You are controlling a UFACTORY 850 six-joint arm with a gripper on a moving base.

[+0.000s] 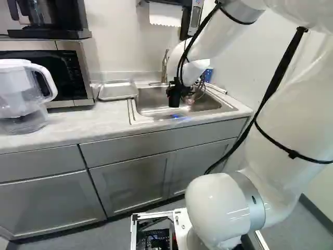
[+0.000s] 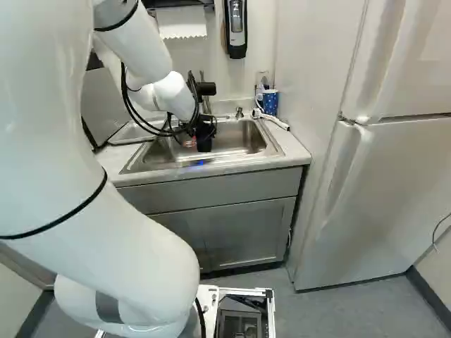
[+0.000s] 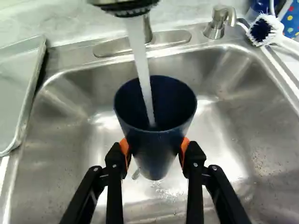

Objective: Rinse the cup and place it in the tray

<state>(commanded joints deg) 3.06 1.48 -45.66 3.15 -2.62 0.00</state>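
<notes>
Over the sink (image 1: 151, 107), my gripper (image 2: 204, 125) is low at the end of the arm. In the wrist view the gripper (image 3: 155, 148) is shut on a dark blue cup (image 3: 154, 161), with its orange pads touching the cup's lower half from both sides. The cup stands mouth up, and a stream of water (image 3: 141, 65) from the faucet (image 3: 124, 5) falls into it. The metal tray (image 1: 118, 90) lies on the counter beside the sink, and part of this tray (image 3: 16, 93) shows in the wrist view.
A soap dispenser (image 3: 218, 22) stands on the sink's back rim, beside a white brush (image 3: 268, 30) and a blue spotted mug (image 2: 269, 102). A microwave (image 1: 62, 73) and a water pitcher (image 1: 21, 96) stand on the counter at the left of the left base view. A fridge (image 2: 380, 190) is at the right.
</notes>
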